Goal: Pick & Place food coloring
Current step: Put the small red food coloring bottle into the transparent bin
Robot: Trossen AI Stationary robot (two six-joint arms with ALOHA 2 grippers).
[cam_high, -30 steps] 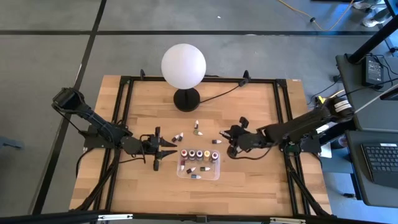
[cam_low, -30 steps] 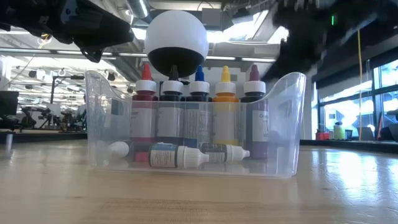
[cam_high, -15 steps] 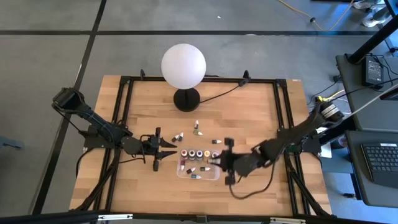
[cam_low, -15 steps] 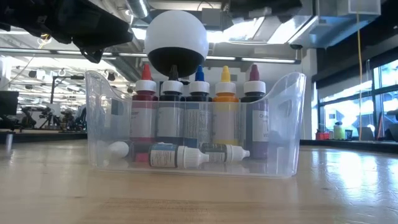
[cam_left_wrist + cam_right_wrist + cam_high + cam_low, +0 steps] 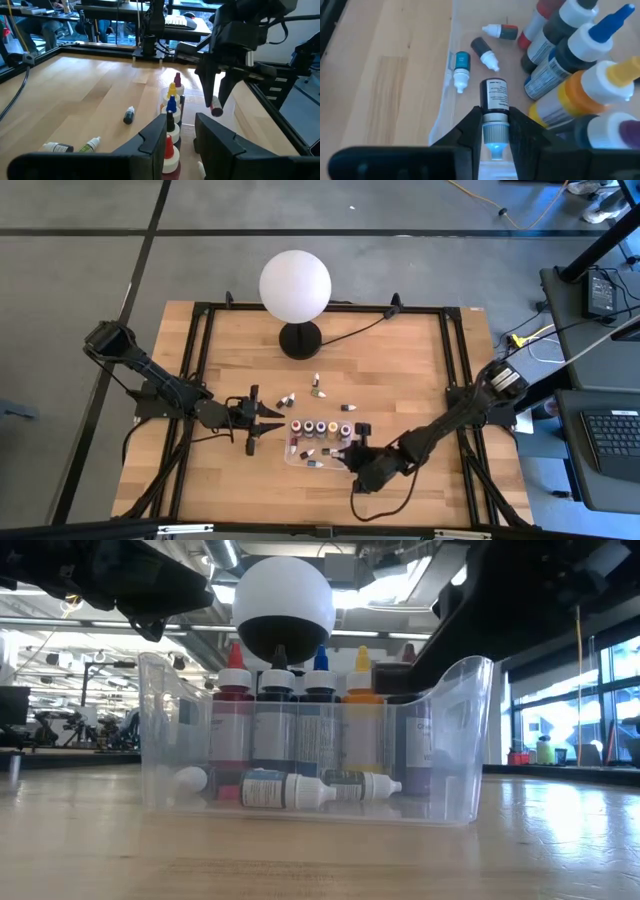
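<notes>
Five bottles (image 5: 320,427) stand in the tray (image 5: 348,462), lamp (image 5: 295,288) behind

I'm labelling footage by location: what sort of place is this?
Probably a robotics lab or workshop: a framed wooden table, a desk with a keyboard beside it, and open workspace with ceiling lights behind.

Clear glossy plastic tray (image 5: 160,740), wooden table (image 5: 400,365)

Right gripper (image 5: 495,131) fingers cover the held bottle's (image 5: 494,107) cap; label text unreadable (too small). Left gripper (image 5: 181,131) fingertips cut off by frame edge.
</notes>
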